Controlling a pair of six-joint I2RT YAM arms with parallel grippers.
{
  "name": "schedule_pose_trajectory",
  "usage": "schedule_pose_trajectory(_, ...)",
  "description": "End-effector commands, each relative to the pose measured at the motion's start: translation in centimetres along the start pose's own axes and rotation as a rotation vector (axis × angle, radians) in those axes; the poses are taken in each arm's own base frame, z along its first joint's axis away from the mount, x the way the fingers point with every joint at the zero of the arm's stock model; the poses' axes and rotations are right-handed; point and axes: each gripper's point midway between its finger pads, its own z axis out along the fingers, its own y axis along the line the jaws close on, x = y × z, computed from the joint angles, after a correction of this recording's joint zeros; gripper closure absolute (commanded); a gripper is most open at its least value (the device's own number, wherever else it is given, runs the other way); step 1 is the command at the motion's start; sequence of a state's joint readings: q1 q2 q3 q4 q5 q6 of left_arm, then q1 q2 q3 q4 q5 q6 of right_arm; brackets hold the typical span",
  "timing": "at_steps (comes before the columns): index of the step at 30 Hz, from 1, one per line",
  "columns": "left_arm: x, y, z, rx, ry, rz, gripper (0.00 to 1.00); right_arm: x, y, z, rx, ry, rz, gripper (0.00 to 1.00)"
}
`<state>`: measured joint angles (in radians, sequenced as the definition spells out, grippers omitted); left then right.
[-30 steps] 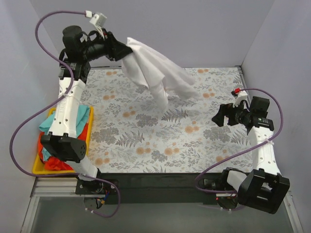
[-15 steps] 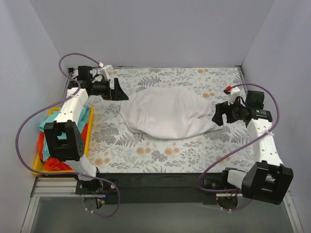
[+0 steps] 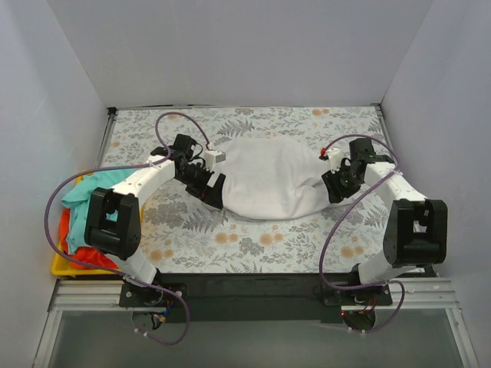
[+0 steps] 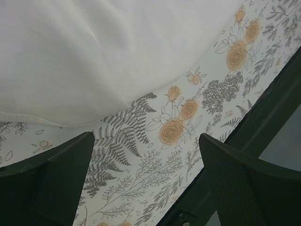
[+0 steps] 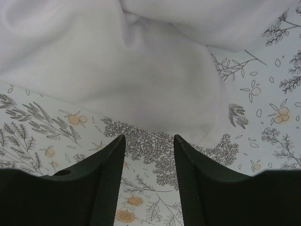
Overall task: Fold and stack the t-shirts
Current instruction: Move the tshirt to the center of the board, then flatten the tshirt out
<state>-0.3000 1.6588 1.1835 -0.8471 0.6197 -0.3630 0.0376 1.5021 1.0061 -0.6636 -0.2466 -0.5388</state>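
The white t-shirt [image 3: 268, 178] lies in a rumpled oval heap on the middle of the floral table cover. It fills the upper part of the left wrist view [image 4: 94, 52] and of the right wrist view [image 5: 141, 61]. My left gripper [image 3: 213, 192] is open and empty at the shirt's left edge, low over the cover; its fingers [image 4: 244, 183] frame bare cover. My right gripper [image 3: 334, 186] is open and empty at the shirt's right edge, its fingertips [image 5: 108, 165] just short of the cloth. A teal shirt [image 3: 90, 188] and an orange-red shirt [image 3: 84, 257] lie in the tray at left.
The yellow tray [image 3: 61, 267] sits off the table's left front corner. The table's dark front edge [image 3: 253, 282] runs along the bottom and shows in the left wrist view [image 4: 263, 117]. Grey walls enclose the back and sides. Purple cables loop from both arms.
The left arm held the white shirt up at the back, then let it fall flat onto the cover. Both arms have since come in low to the shirt's left and right edges.
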Motion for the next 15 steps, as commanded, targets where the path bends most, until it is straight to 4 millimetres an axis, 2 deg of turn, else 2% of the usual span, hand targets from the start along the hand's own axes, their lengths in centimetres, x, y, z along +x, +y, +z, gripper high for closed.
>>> schedule_pose_trajectory(1, -1.8, 1.9, -0.2, -0.104, -0.026, 0.063, 0.06, -2.5, -2.5, 0.3, 0.073, 0.009, -0.045, 0.49)
schedule_pose_trajectory(4, -3.6, 3.3, 0.2, -0.139, -0.02, 0.031, 0.06, -4.9, -4.0, 1.1, 0.094, 0.008, -0.038, 0.51)
schedule_pose_trajectory(5, -5.1, 3.5, -0.2, -0.149, -0.031, 0.029, 0.06, -5.0, -4.2, 1.4, 0.099, 0.023, -0.044, 0.52)
schedule_pose_trajectory(7, -5.2, 4.2, 0.9, -0.141, 0.0, -0.015, 0.06, -4.8, -4.7, 2.8, 0.095, 0.068, -0.053, 0.55)
schedule_pose_trajectory(11, -5.6, 6.1, 2.2, -0.181, 0.017, -0.053, 0.05, -2.0, -4.5, 4.4, 0.066, 0.18, -0.075, 0.62)
schedule_pose_trajectory(13, -4.4, 6.8, 3.2, -0.183, 0.062, -0.075, 0.07, -0.9, -4.1, 4.3, 0.054, 0.207, -0.109, 0.64)
schedule_pose_trajectory(14, -3.7, 7.1, 3.3, -0.194, 0.089, -0.083, 0.08, 0.9, -3.2, 4.6, 0.026, 0.248, -0.117, 0.65)
schedule_pose_trajectory(15, -3.2, 7.1, 3.6, -0.189, 0.107, -0.086, 0.1, 1.3, -2.8, 4.1, 0.025, 0.251, -0.135, 0.65)
